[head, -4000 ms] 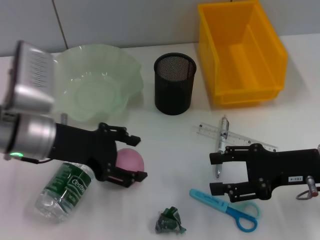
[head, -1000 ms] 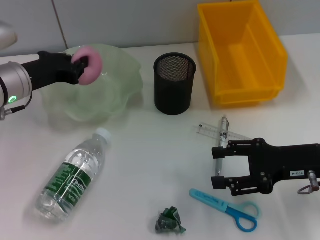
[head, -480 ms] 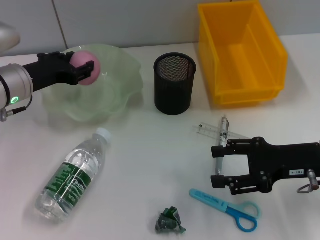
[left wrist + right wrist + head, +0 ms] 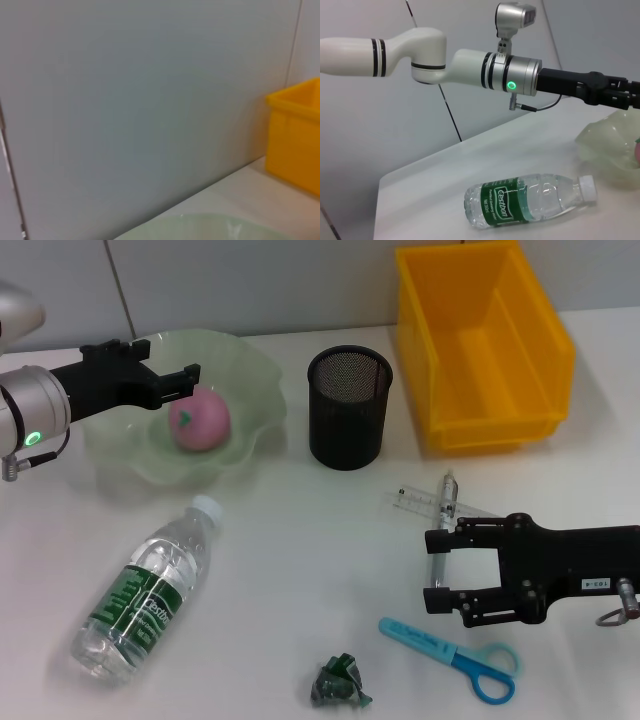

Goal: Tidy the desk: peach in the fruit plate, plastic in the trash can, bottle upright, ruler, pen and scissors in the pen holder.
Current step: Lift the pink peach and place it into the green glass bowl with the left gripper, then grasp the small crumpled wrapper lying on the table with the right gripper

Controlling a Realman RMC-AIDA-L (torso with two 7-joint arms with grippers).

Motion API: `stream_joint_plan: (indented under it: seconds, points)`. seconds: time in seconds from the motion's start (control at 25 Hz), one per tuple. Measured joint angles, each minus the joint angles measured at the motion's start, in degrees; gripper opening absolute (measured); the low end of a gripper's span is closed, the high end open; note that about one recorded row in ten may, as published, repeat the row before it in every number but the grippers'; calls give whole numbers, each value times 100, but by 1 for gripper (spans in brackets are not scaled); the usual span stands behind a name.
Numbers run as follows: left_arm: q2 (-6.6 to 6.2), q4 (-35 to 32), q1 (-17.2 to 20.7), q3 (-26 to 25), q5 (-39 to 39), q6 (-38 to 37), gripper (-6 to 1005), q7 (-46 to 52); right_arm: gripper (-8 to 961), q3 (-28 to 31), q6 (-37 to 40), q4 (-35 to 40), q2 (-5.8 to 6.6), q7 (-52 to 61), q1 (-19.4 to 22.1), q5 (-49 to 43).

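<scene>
Peach (image 4: 198,422) lies inside the pale green fruit plate (image 4: 255,375), resting on its floor, pink with a small green mark on top. Just above it hangs the left gripper (image 4: 165,378), its 2 black fingers (image 4: 178,373) spread wide and holding nothing. A water bottle (image 4: 145,588) with a green label lies on its side on the white desk (image 4: 300,540), its white cap pointing toward the plate. A crumpled green plastic wrapper (image 4: 338,683) sits near the front edge. The black mesh pen holder (image 4: 348,407) stands beside the plate, and the yellow bin (image 4: 480,345) is behind it to the right. The right gripper (image 4: 437,571) hovers low with fingers wide apart, empty, over the pen (image 4: 441,520) that crosses a clear ruler (image 4: 470,508); blue scissors (image 4: 450,656) lie just in front of it.
</scene>
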State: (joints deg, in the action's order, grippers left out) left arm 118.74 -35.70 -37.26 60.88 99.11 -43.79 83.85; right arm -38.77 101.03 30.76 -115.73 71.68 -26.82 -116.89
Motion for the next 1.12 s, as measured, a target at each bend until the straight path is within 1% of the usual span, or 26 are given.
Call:
stream_joint_plan:
  seconds: [0.04,0.08,0.2,0.24,0.4,0.44,0.52,0.56,0.6,0.64,0.68,0.72,0.76,0.92,1.12]
  points:
    - [-1,-26,0,2,-8,-55,784,36,770,1,1,0,1,0,1,0]
    - [-12,-45,1,-4,-60,-174,784,57,770,1,2,0,2,1,2,0]
    - [-12,-45,1,-4,-60,-174,783,57,770,1,6,1,5,9,2,0]
    - [-24,-61,16,-25,-130,-338,783,69,770,1,22,5,10,20,2,0]
    - [-66,-563,271,-63,-220,-1551,784,347,770,52,104,87,25,114,14,0]
    - [-70,-604,291,-64,-221,-1660,784,365,770,63,123,111,25,137,17,0]
    - [-100,-788,386,-69,-222,-2309,783,437,770,73,155,156,25,178,24,0]
    - [-100,-788,386,-69,-222,-2309,783,437,770,73,164,172,25,204,26,0]
    - [-143,-881,443,-73,-223,-2911,783,459,770,73,171,184,26,230,28,0]
    - [-156,-895,455,-73,-223,-3111,783,459,770,73,181,196,31,262,28,-1]
    - [-198,-897,482,-74,-219,-3630,783,460,770,72,215,232,39,309,30,-4]
    - [-198,-897,482,-74,-219,-3630,783,460,770,72,215,232,39,309,30,-4]
    - [-235,-871,509,-75,-203,-3954,782,461,770,72,229,251,41,318,32,-6]
    - [-269,-839,600,-58,-125,-4552,782,456,770,71,273,385,42,486,38,-33]
    - [-274,-675,664,-57,148,-5023,781,424,770,51,283,558,55,770,15,-60]
